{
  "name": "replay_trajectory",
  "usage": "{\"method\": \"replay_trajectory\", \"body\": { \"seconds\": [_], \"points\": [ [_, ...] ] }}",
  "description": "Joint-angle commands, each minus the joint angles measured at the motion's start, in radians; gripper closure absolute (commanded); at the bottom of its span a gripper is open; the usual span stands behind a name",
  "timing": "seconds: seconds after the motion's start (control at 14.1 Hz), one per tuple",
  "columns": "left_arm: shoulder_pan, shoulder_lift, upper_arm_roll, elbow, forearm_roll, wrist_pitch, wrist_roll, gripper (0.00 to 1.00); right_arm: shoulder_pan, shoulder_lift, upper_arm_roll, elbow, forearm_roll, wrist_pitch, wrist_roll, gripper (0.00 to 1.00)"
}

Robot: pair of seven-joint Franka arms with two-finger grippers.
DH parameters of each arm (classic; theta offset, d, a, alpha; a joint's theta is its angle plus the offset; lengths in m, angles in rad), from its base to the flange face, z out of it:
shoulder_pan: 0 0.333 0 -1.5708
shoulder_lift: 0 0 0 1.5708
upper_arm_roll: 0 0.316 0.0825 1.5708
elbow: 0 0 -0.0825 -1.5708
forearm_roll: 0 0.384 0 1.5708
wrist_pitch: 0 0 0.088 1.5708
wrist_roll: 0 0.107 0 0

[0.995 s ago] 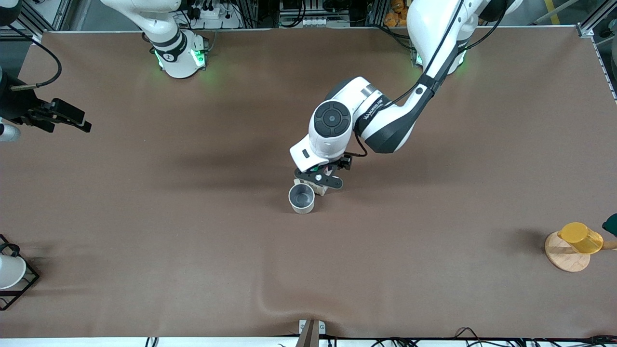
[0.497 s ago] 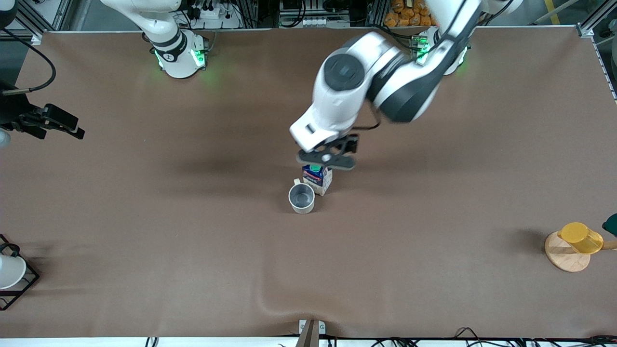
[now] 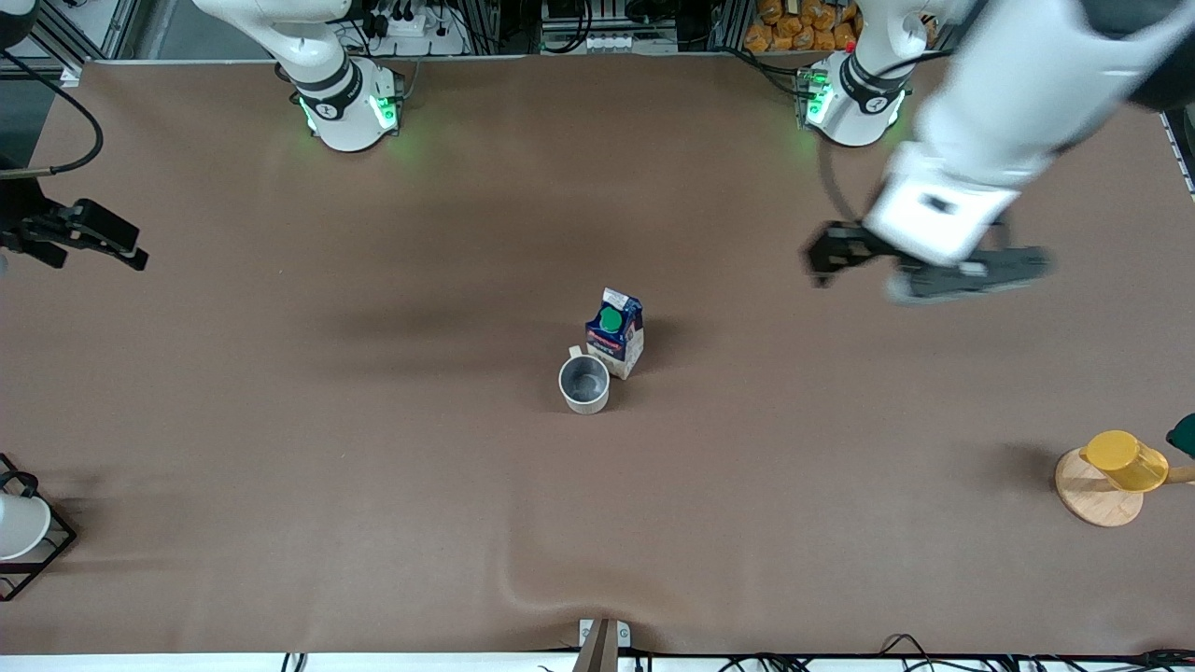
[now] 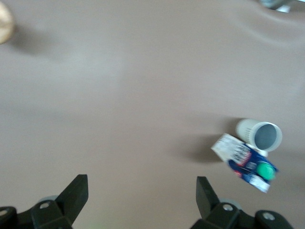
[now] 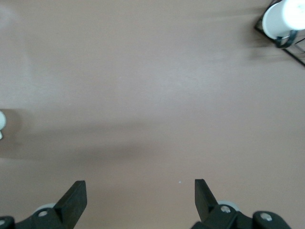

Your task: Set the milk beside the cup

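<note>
The left gripper (image 3: pixel 924 271) hangs empty, jaws spread, over bare table toward its own end; the right gripper (image 3: pixel 98 238) waits open at the other end. The milk (image 3: pixel 616 331) stands upright, touching the cup (image 3: pixel 584 383) and slightly farther from the camera, so the placing looks done. The cup is empty (grey inside); the milk's cap is on.

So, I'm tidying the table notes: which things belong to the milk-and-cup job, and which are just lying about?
Job:
milk, upright beside the cup
cup, nearer the front camera
left gripper, open, empty

Lying about:
yellow cup on wooden disc
white cup in black rack
right gripper, open, waiting
</note>
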Motion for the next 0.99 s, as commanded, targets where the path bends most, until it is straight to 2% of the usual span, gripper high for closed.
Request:
{"method": "replay_trajectory", "body": {
  "seconds": [0.0, 0.36, 0.85, 0.92],
  "points": [
    [0.087, -0.058, -0.009, -0.055, -0.005, -0.056, 0.024, 0.0, 0.018, 0.014, -0.009, 0.026, -0.033, -0.008, 0.019, 0.0],
    [0.227, -0.118, -0.013, -0.054, -0.008, -0.114, 0.211, 0.0, 0.02, 0.016, -0.009, 0.025, -0.033, -0.014, 0.015, 0.0],
    [0.308, -0.176, -0.013, -0.06, -0.023, -0.174, 0.32, 0.0, 0.032, 0.016, -0.015, 0.022, -0.033, -0.015, 0.015, 0.0],
    [0.289, -0.199, 0.001, -0.066, -0.023, -0.179, 0.331, 0.0, 0.032, 0.016, -0.015, 0.022, -0.033, -0.015, 0.015, 0.0]
  ]
}}
